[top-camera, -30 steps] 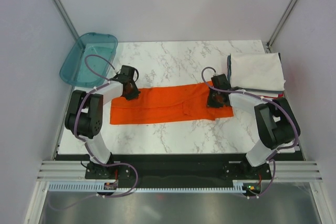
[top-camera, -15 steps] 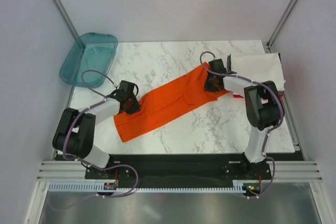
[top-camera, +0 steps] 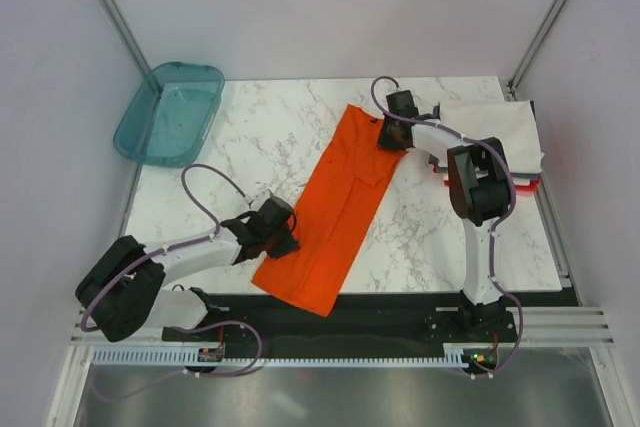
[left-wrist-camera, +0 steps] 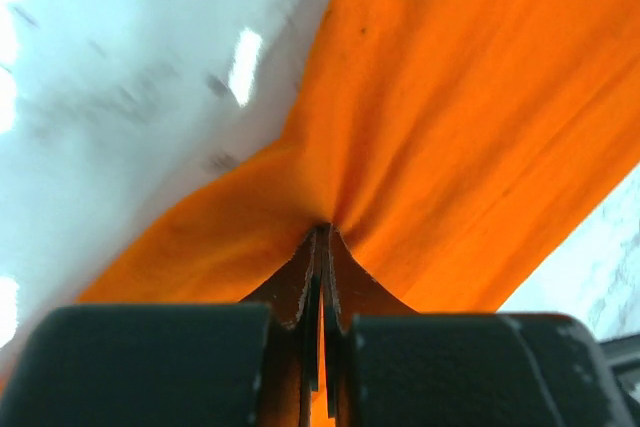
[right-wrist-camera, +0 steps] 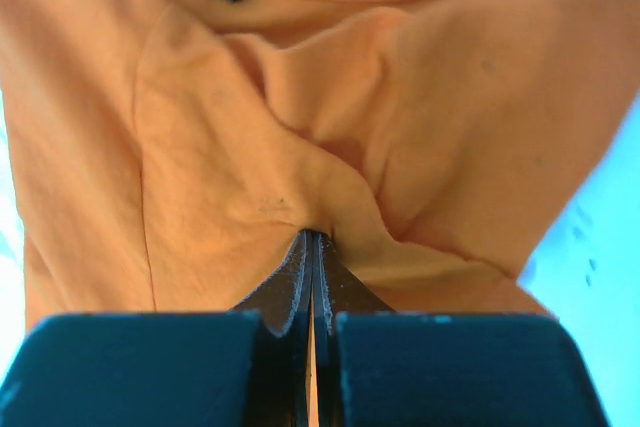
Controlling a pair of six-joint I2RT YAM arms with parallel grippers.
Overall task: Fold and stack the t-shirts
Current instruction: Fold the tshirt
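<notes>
The orange t-shirt (top-camera: 338, 209) is a long strip on the table (top-camera: 430, 237), slanting away from the folded pile (top-camera: 490, 127). The right gripper (top-camera: 386, 140), closed tight, pinches the end right beside the pile. The left gripper (top-camera: 287, 243), closed tight too, pinches the end far from it.

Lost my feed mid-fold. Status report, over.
Left gripper shut on bright orange cloth t-shirt, near end. Right gripper shut on far end. Shirt stretched diagonally. Nothing blocking.
</notes>
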